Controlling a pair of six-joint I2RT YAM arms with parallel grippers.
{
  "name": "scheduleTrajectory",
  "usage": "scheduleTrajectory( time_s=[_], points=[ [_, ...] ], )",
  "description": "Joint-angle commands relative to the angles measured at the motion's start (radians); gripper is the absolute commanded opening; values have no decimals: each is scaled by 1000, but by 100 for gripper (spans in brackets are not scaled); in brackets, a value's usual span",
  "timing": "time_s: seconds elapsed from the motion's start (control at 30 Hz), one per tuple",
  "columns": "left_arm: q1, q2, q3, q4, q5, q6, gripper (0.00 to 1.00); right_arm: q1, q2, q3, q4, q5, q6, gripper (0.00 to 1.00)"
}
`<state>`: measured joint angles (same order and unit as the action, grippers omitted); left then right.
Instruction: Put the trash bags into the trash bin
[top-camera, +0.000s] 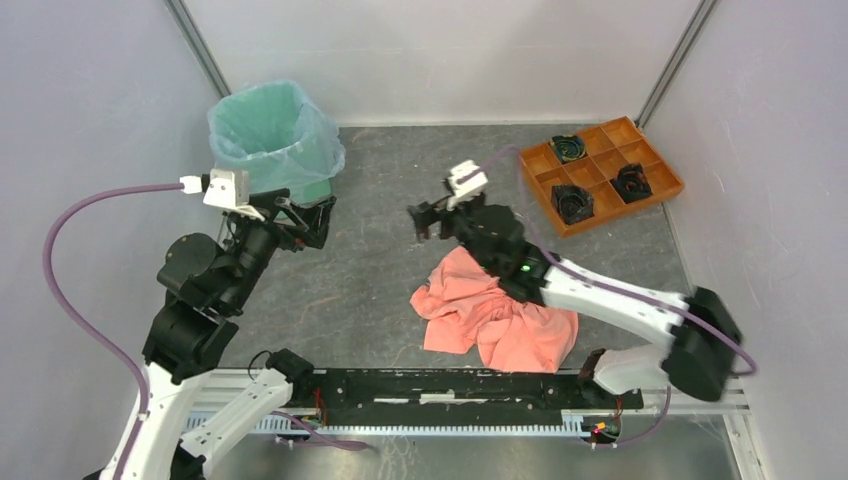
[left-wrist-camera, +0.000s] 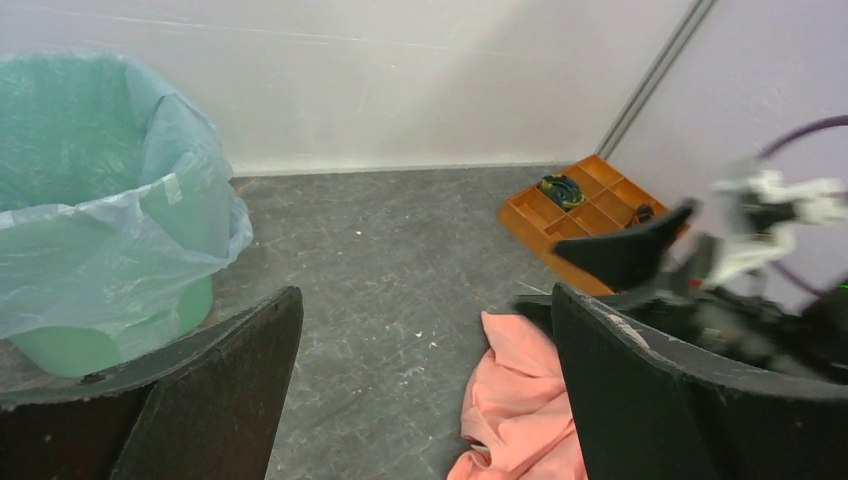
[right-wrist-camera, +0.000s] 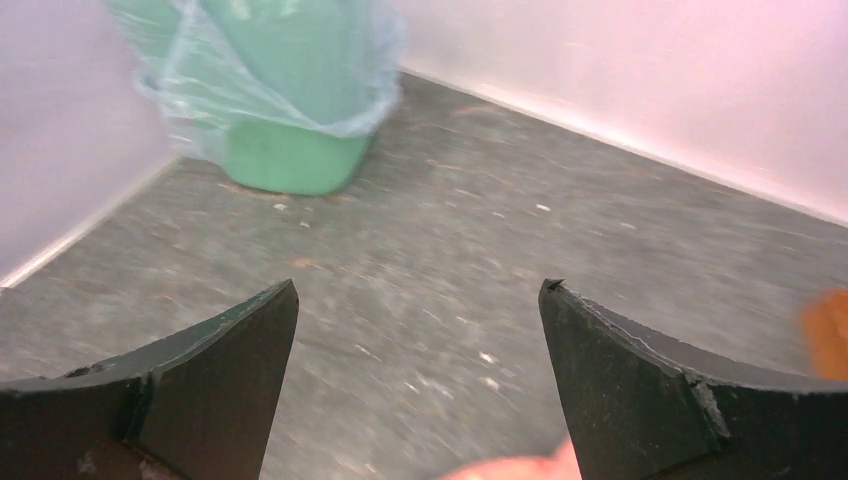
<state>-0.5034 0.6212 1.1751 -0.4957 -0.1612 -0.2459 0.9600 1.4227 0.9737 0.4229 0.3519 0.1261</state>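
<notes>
Right tool (top-camera: 425, 220) gapes near cloth (top-camera: 500, 320); tray (top-camera: 620, 133) farther.

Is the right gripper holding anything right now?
No, the right gripper stands wide open in its wrist view, and mostly the grey table shows in the gap, with an edge of the pink cloth.

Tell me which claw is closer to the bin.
The left claw: it is right beside the bin, high above the table. The right claw is out mid-table, over the far edge of the pink cloth.
</notes>
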Motion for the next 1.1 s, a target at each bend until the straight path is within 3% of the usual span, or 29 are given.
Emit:
scheduleTrajectory(
  time_s=[0.0,0.1,0.23,0.43,0.7,1.07],
  points=[
    [2,-2,-27,130,-69,-20,100,-6,-222,-62,-380,175,-115,98],
    [2,9,-2,115,-117,-12,100,-6,-355,54,-628,321,-197,98],
    [1,4,20,104,-160,9,100,-6,-512,155,-747,359,-311,98],
    [2,-5,52,126,-196,59,100,-6,-635,203,-745,409,-372,98],
    [1,0,96,95,-210,98,100,-6,-619,279,-794,504,-373,98],
    [2,-11,88,95,-205,106,100,-6,-651,256,-750,559,-338,98]
  ],
)
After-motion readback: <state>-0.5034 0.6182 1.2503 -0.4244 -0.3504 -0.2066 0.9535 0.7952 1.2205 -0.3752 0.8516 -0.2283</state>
